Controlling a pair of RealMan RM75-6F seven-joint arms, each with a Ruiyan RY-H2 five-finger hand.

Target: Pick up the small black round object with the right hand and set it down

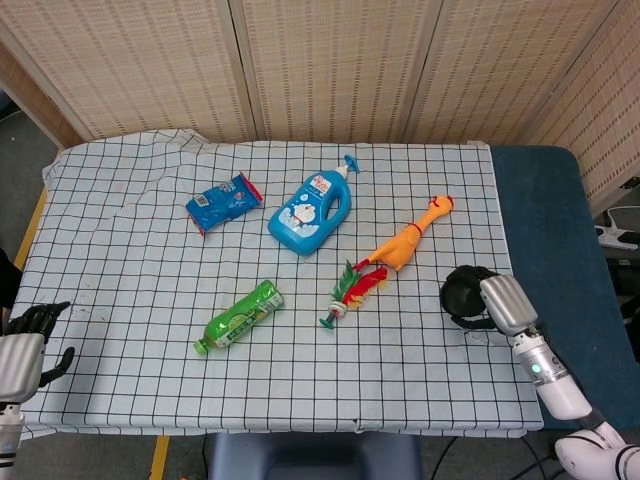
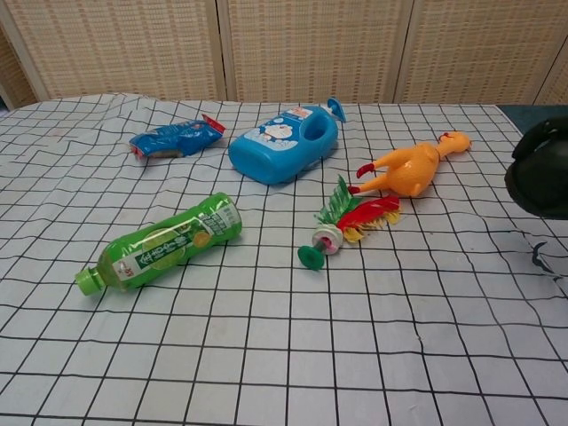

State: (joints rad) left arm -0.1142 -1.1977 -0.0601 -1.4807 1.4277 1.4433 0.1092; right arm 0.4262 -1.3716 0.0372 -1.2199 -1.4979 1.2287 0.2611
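Black round object (image 1: 462, 292) gripped by right robot hand (image 1: 497, 303) — rubber chicken (image 1: 408, 241) and shuttlecock (image 1: 352, 290) nearby.

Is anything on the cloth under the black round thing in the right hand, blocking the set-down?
Nothing visible does. The right hand holds the black round object near the table's right edge; the rubber chicken lies apart.

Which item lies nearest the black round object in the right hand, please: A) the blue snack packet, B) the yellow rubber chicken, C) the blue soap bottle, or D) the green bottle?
B: the yellow rubber chicken lies just up-left of the black round object that the right hand holds; the others lie farther left.
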